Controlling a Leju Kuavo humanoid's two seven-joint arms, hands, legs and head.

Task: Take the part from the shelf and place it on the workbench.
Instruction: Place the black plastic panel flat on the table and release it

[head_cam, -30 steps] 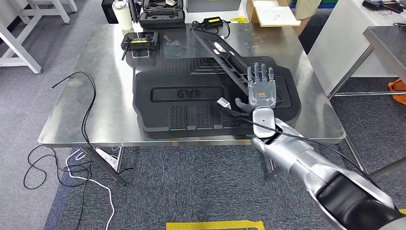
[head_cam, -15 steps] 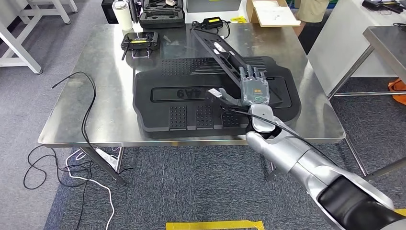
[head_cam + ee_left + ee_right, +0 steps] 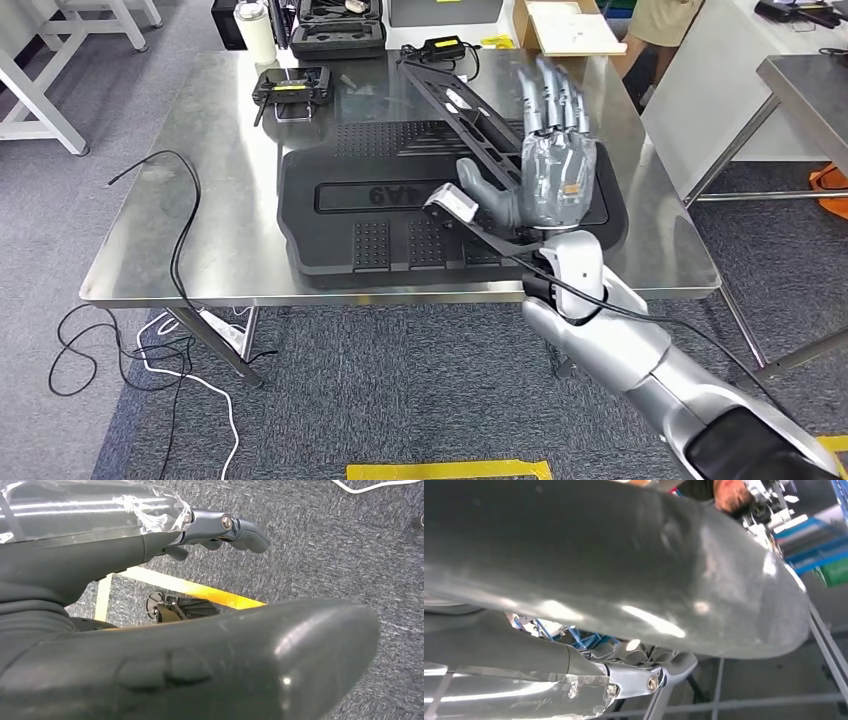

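Note:
A large flat black moulded panel (image 3: 330, 215) with raised lettering lies on the steel workbench (image 3: 220, 150). A long black bracket (image 3: 450, 100) lies slanted across its far right corner. My right hand (image 3: 555, 170) is lifted above the panel's right side, its fingers straight and spread and its thumb out to the left, holding nothing. In the right wrist view its thumb (image 3: 624, 565) looms close. My left hand (image 3: 150, 545) hangs over the grey carpet with nothing in it.
At the workbench's far edge are a controller (image 3: 292, 86), a white bottle (image 3: 254, 28), a black case (image 3: 338, 30), a charger (image 3: 444, 45) and a cardboard box (image 3: 570, 28). A person (image 3: 665, 15) stands beyond. Black cable (image 3: 180, 230) trails off the left edge.
My right hand has lifted off the panel's right side and come up toward the camera, fingers spreading. The panel and bracket lie as before.

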